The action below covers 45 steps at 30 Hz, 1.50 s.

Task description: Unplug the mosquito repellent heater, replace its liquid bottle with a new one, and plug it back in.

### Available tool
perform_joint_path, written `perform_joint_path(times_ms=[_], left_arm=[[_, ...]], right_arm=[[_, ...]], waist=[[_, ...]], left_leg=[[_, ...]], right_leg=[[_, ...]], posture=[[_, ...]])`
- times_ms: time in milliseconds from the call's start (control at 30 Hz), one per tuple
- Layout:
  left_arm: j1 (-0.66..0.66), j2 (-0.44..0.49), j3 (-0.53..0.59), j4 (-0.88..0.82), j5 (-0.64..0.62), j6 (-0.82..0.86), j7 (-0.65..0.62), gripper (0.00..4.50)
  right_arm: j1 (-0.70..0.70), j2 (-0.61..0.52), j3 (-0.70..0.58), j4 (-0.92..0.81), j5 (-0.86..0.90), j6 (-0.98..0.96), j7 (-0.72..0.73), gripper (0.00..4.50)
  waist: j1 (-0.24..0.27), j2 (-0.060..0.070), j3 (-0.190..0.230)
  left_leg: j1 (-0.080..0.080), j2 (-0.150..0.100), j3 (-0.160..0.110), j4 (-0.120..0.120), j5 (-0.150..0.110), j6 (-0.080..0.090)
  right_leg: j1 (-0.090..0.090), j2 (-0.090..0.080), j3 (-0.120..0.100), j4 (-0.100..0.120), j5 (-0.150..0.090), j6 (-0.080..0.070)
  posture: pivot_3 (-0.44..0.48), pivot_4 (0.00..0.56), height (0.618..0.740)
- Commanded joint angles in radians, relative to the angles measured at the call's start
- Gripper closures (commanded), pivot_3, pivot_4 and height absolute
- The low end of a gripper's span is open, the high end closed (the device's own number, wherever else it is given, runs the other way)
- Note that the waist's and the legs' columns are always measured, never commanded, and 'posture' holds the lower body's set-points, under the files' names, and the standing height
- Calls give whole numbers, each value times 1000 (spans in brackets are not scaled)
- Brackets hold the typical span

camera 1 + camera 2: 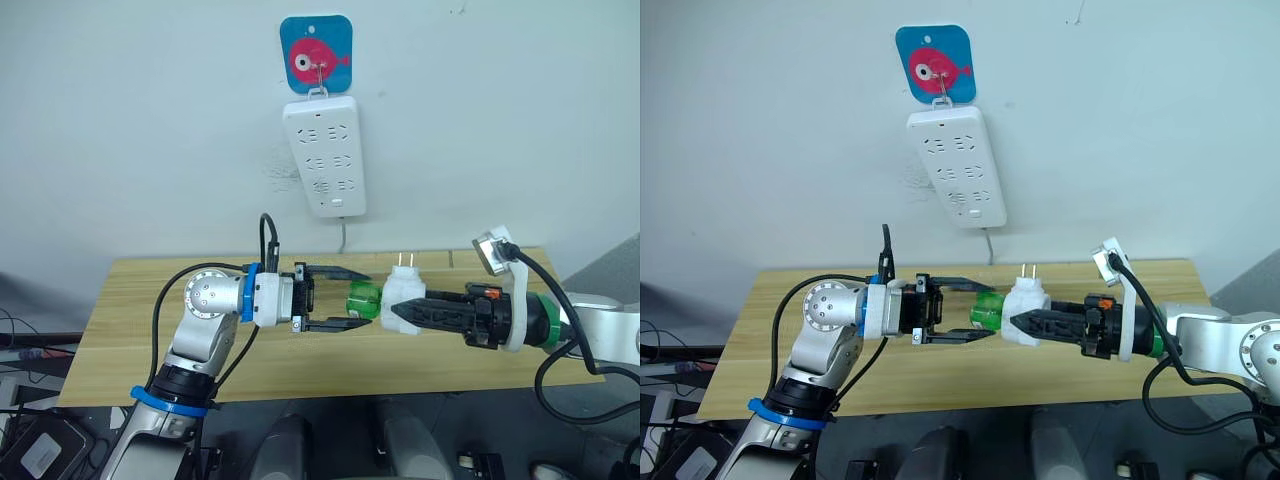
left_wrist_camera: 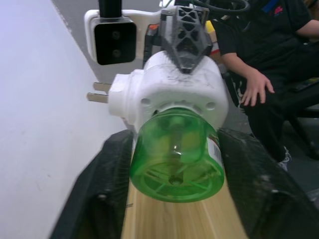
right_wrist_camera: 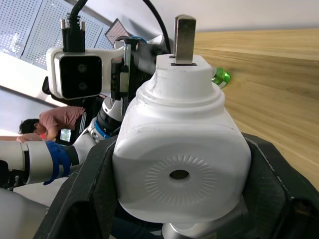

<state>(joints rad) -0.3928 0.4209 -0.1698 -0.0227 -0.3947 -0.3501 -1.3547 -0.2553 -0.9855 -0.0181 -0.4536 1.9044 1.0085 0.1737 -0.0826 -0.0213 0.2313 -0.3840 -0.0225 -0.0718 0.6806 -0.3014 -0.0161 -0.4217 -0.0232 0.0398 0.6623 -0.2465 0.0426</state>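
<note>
My right gripper (image 1: 397, 306) is shut on the mosquito repellent heater (image 1: 403, 293), a white rounded unit held above the wooden table with its two prongs (image 1: 404, 262) pointing up. A green liquid bottle (image 1: 362, 300) sticks out of the heater sideways towards my left arm. My left gripper (image 1: 366, 297) is open, with one black finger above and one below the bottle. In the left wrist view the bottle (image 2: 177, 157) sits between the fingers (image 2: 107, 189), close to both. The right wrist view shows the heater's round vent (image 3: 179, 175) facing the camera.
A long white power strip (image 1: 325, 155) hangs on the wall from a blue fish hook (image 1: 315, 58), above the table (image 1: 140, 310). Its cord drops behind the table. A seated person (image 2: 259, 79) is in the room behind the robot.
</note>
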Motion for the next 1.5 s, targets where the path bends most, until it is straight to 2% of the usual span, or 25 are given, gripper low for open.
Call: perform_joint_path(times_ms=[33,100,167,267,333,367,400,467,567,667,733,767,867,1000,1133,1233,1300,1500], left_arm=[[-36,6,5,-8,-27,27,6,2316],[-57,15,3,-20,-37,77,2,2316],[-82,47,-10,-46,-58,200,-8,2316],[-219,174,-47,-87,-232,819,47,2316],[-298,230,-64,-77,-335,1093,36,2316],[-351,266,-80,-50,-396,1241,-17,2316],[-392,288,-91,-21,-437,1343,-59,2316],[-439,290,-88,25,-478,1444,-81,2316],[-434,259,-64,24,-458,1390,-74,2316],[-383,225,-42,-13,-396,1249,-36,2316],[-338,214,-31,-52,-348,1142,-23,1592],[-317,208,-19,-71,-333,1096,-16,1398],[-250,204,8,-117,-297,986,-12,448],[-163,211,43,-163,-250,852,-16,422],[-28,155,85,-128,-108,384,-77,422],[18,99,100,-49,-33,89,-103,422],[3,65,88,-11,5,-6,-79,422],[-19,-10,39,62,56,-123,-21,422]], right_arm=[[-5,-4,-24,-22,31,-6,7,1526],[-5,-4,-24,-23,30,-7,8,1526],[-5,-5,-23,-24,29,-8,10,1526],[-4,-12,-26,-27,23,-4,20,1526],[-5,-13,-25,-26,19,-1,25,1526],[-7,-14,-22,-26,17,1,28,1526],[-8,-14,-20,-26,15,1,32,1526],[-9,-15,-17,-27,12,1,37,1526],[-7,-14,-15,-30,12,-6,37,1526],[-1,-13,-17,-32,18,-12,29,1526],[3,-14,-19,-33,22,-15,25,1526],[5,-14,-20,-33,24,-16,23,1526],[9,-14,-24,-33,27,-15,21,1526],[13,-15,-27,-32,27,-15,21,1526],[16,-16,-31,-28,23,-15,24,1526],[13,-16,-31,-27,25,-14,24,1526],[11,-18,-31,-25,26,-13,25,1526],[2,-23,-29,-22,30,-9,24,1526]], waist=[[0,0,0],[0,0,0],[-1,0,0],[-1,-1,0],[-4,0,0],[-5,0,0],[-6,0,0],[-8,0,0],[-10,0,0],[-6,0,0],[-3,0,0],[-4,0,0],[-4,0,0],[-3,0,0],[-1,0,0],[2,0,0],[3,0,0],[7,0,0]], left_leg=[[0,0,0,0,0,0],[0,0,0,0,0,0],[0,0,0,0,0,0],[0,0,-1,0,0,0],[-1,0,-2,1,0,0],[0,0,-1,1,0,0],[0,-1,-1,0,0,0],[1,-1,-1,0,0,0],[1,0,0,-1,0,0],[0,0,-1,-1,0,0],[0,0,-2,-1,0,0],[0,0,-2,-1,0,0],[0,0,-1,0,0,0],[0,0,0,0,0,0],[0,0,0,-1,0,0],[0,0,0,0,0,0],[0,0,0,0,0,0],[0,0,1,1,0,0]], right_leg=[[0,0,0,0,0,0],[0,0,0,0,0,0],[0,1,0,0,0,0],[0,2,-1,1,0,0],[0,5,-3,1,0,0],[0,5,-2,2,0,0],[0,5,-3,1,0,1],[0,6,-4,2,0,1],[0,5,-4,1,0,0],[-1,1,-1,1,0,0],[-1,0,-1,1,0,0],[-1,0,-1,1,0,0],[-1,0,0,1,0,0],[-1,0,0,0,0,0],[-1,-1,0,0,0,0],[0,-1,0,0,0,0],[0,-1,1,0,0,0],[1,-1,1,-1,0,0]], posture=[[-168,215,740],[-168,215,740],[-168,215,740],[-164,214,740],[-158,213,740],[-156,212,740],[-156,212,740],[-156,212,740],[-156,212,740],[-166,212,740],[-166,212,740],[-166,212,740],[-167,212,740],[-172,213,740],[-172,211,740],[-171,210,740],[-167,209,740],[-167,206,740]])
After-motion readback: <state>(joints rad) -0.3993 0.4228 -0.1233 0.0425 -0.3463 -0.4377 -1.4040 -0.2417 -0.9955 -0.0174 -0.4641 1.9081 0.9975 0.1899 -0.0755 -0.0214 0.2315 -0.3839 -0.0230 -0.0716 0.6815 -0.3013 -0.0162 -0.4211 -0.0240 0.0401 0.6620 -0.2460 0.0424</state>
